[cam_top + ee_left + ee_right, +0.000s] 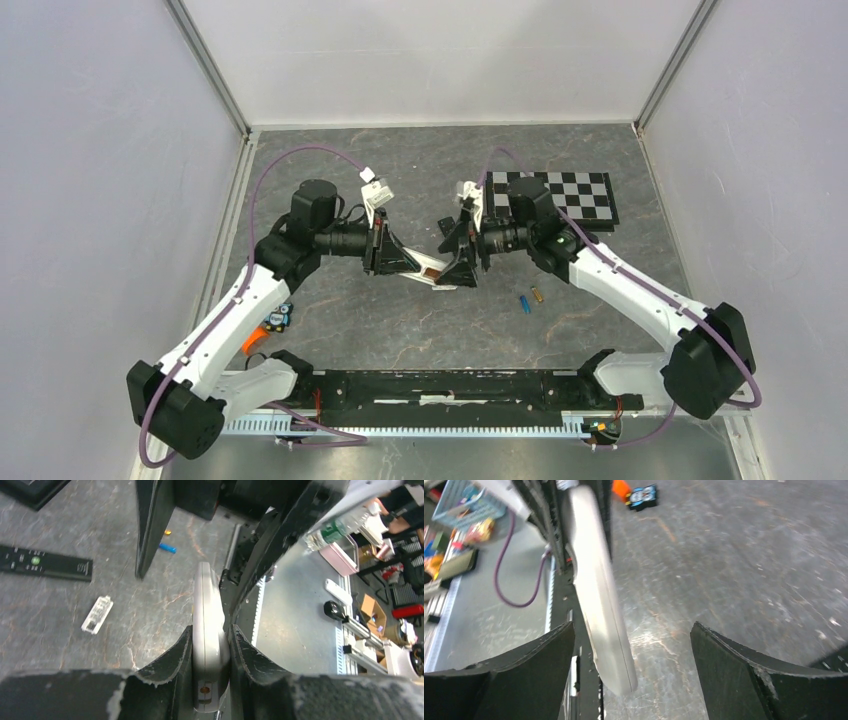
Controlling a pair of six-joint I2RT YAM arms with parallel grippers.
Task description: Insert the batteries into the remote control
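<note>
The remote control (207, 605) is a pale grey slab seen edge-on, and my left gripper (211, 630) is shut on it near one end. In the top view the remote (432, 272) spans the gap between both grippers above the table. Its free end (599, 595) hangs between the fingers (734, 665) of my right gripper (631, 645), which stands open with a wide gap to the right-hand finger. Two batteries lie on the table right of the grippers, one blue (524, 303) and one brownish-gold (538, 295). The left wrist view shows them too, blue (167, 548) and gold (167, 531).
A black remote (45, 563) and a small white plastic piece (97, 614) lie on the table. A checkerboard (575, 195) sits at the back right. A small blue-and-black object (280, 317) and an orange item (252, 340) lie by the left arm.
</note>
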